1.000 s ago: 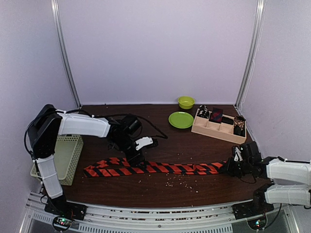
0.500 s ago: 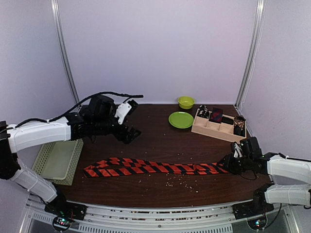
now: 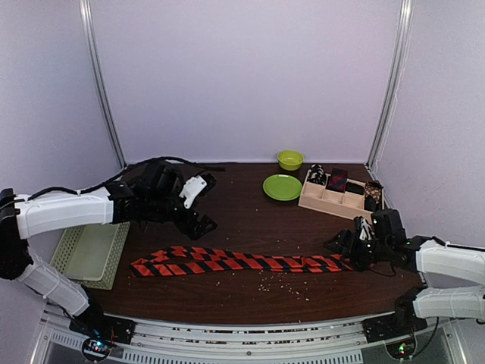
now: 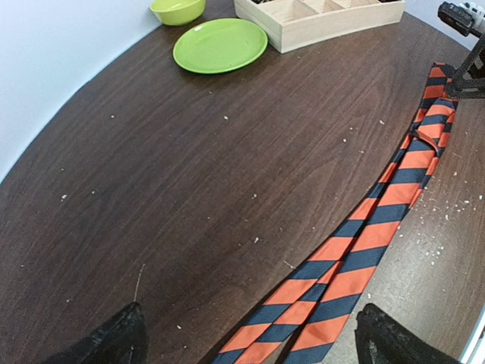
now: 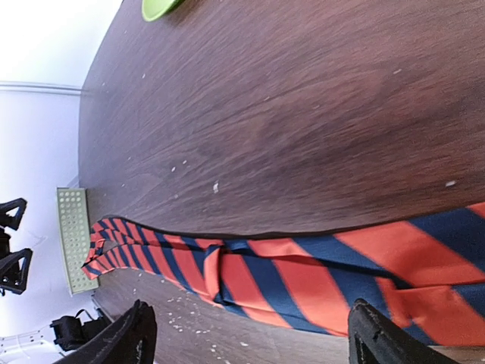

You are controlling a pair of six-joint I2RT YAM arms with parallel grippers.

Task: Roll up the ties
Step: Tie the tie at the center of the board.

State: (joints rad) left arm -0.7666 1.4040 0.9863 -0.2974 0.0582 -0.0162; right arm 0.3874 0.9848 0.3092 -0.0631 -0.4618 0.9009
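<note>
The dark wooden surface (image 3: 250, 220) is carrying the orange-and-dark striped tie (image 3: 235, 262), which is lying stretched out flat along its near side. I am holding my left fingers (image 4: 114, 343) spread wide, raised off the surface and apart from the tie, gripping nothing. My right fingers (image 5: 138, 340) are spread wide too, hanging at the tie's right end and clamping nothing; whether they are brushing the cloth I cannot tell.

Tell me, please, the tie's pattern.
The tie has orange and navy diagonal stripes; see left wrist view.
</note>
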